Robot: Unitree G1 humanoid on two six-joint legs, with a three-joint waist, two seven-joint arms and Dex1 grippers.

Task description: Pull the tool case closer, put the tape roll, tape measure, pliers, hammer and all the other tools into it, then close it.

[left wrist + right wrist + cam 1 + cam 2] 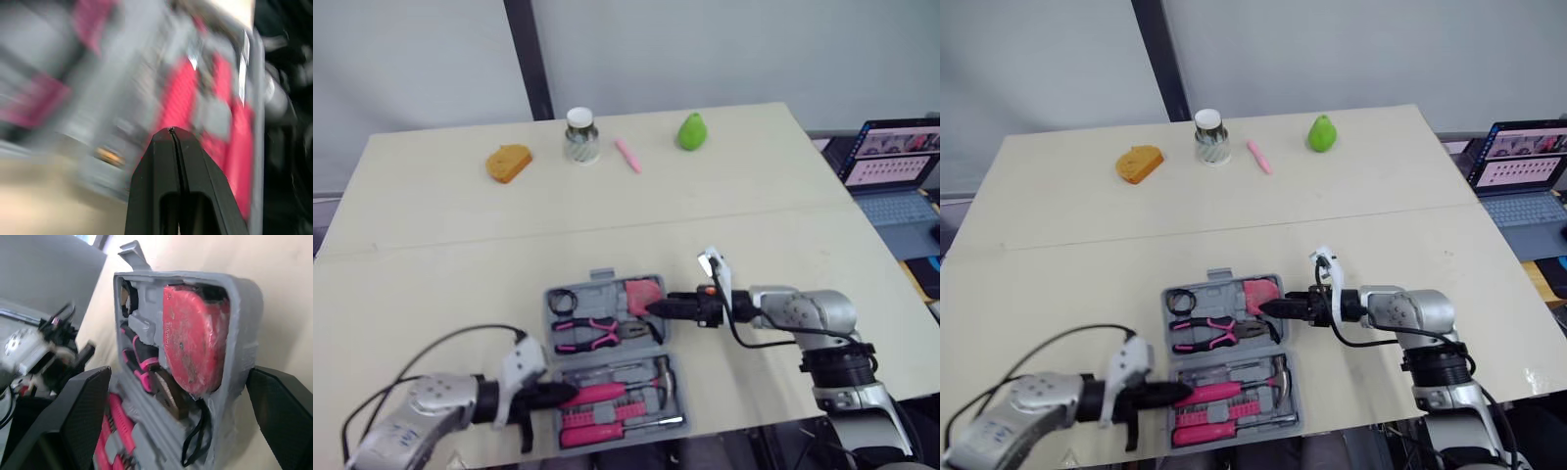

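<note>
While the tool case (603,279) lies open and flat near the front edge of the worktop (460,255), its 2 grey halves sit one behind the other, each with tools in it. In the far half the black tape roll (561,301) sits in the robot's-left corner and the pink tape measure (643,292) in the right corner. The pink-handled pliers (592,333) lie across just in front of them. The near half holds the hammer (607,392) with its pink grip, above a row of smaller pink-handled tools too blurred to name.

The right hand (656,306) reaches in from the right at the case's far half. Its 2 fingers are spread wide, and in the right wrist view the corner holding the tape measure lies between them. The left hand (563,396) is low over the near half by the hammer's grip. Its fingers (161,161) are pressed together with nothing between them.

Along the worktop's far edge, well apart from the case, stand an orange object (509,162), a lidded jar (580,135), a pink stick (627,155) and a green pear-shaped object (692,131). A laptop (891,166) sits off to the right.
</note>
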